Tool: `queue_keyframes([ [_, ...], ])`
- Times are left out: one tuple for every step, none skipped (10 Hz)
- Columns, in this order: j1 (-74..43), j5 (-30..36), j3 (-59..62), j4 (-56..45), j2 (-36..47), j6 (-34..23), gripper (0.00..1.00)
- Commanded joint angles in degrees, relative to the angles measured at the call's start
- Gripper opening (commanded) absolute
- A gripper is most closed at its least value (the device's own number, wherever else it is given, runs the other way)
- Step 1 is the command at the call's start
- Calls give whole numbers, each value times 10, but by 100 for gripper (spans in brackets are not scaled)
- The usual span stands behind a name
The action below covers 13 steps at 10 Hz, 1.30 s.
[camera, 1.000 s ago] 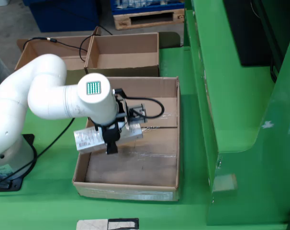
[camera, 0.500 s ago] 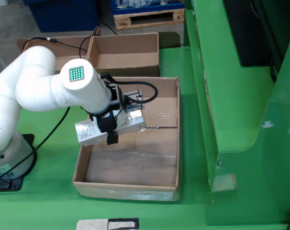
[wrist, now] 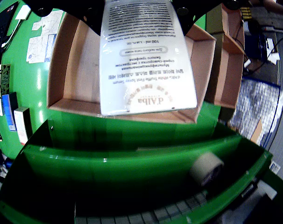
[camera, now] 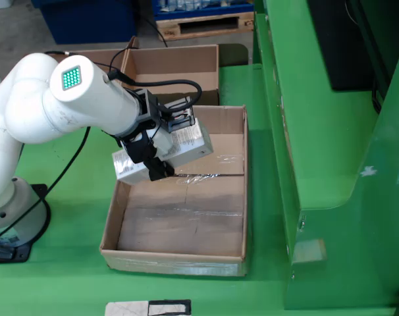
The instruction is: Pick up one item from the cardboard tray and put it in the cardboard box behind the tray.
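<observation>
A white carton (camera: 165, 153) with printed text hangs over the back left part of the cardboard tray (camera: 236, 197), and my gripper (camera: 159, 155) is shut on it. One black finger (camera: 153, 168) shows on the carton's near side. The wrist view has the carton (wrist: 146, 60) filling the top centre, its "d'Alba" label upside down, with the tray (wrist: 62, 70) beneath it. The open cardboard box (camera: 170, 74) stands just behind the tray and appears at the right in the wrist view (wrist: 228, 65). I see no other item on the tray floor.
A second open box (camera: 61, 72) adjoins the cardboard box on its left. A tall green frame (camera: 318, 151) borders the tray's right side. A roll of tape (wrist: 206, 168) rests on a green ledge. A black cable (camera: 68, 184) trails by the arm's base.
The arm has lifted the carton and carried it toward the tray's back edge, nearer the box behind. The carton has turned slightly with the gripper.
</observation>
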Motion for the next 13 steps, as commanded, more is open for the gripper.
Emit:
queue_keyframes([
  [5, 3, 14, 34, 49, 16, 0],
  [3, 5, 14, 64, 73, 30, 0],
  [3, 5, 14, 64, 73, 30, 0],
  [0, 5, 14, 72, 99, 30, 0],
  [0, 5, 14, 72, 99, 30, 0],
  [2, 6, 14, 61, 107, 27, 0],
  [2, 6, 14, 61, 107, 27, 0],
  [30, -6, 14, 11, 131, -5, 0],
  [50, -17, 14, 1, 134, -22, 0],
  [50, -17, 14, 1, 134, -22, 0],
  [92, -42, 14, 1, 133, -51, 0],
  [92, -42, 14, 1, 133, -51, 0],
  [113, -55, 14, 9, 131, -67, 0],
])
